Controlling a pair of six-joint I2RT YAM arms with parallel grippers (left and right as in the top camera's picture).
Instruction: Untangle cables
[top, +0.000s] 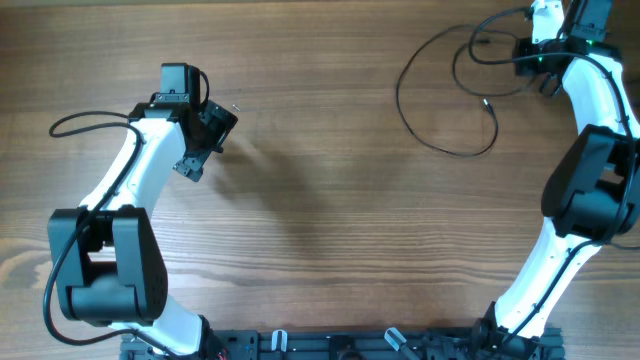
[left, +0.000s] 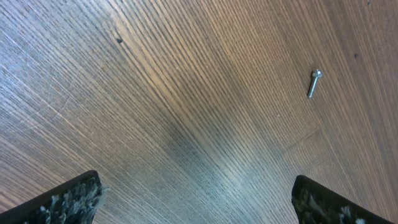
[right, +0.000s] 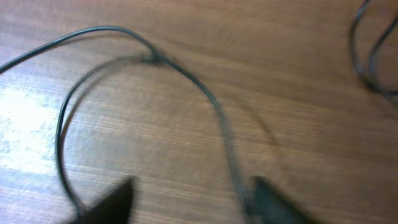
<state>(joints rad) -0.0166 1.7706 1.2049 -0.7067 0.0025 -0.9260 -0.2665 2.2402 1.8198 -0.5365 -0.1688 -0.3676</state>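
Note:
The cables (top: 400, 88) lie as loose thin black loops on the wooden table at the far right, one plug tip inside the big loop. My right gripper (top: 535, 70) hovers over their right end. In the blurred right wrist view its fingers stand apart, open (right: 193, 202), with bare wood between them. One cable (right: 217, 109) runs down along the inner edge of the right finger (right: 273, 202). It is not pinched. My left gripper (top: 205, 140) is far off at the left, open (left: 196, 202) over bare wood with nothing between its fingers.
A small silver screw (left: 315, 83) lies on the table ahead of the left gripper. More cable loops (right: 353, 43) show at the right wrist view's upper right. The arm bases stand along the front edge (top: 330, 345).

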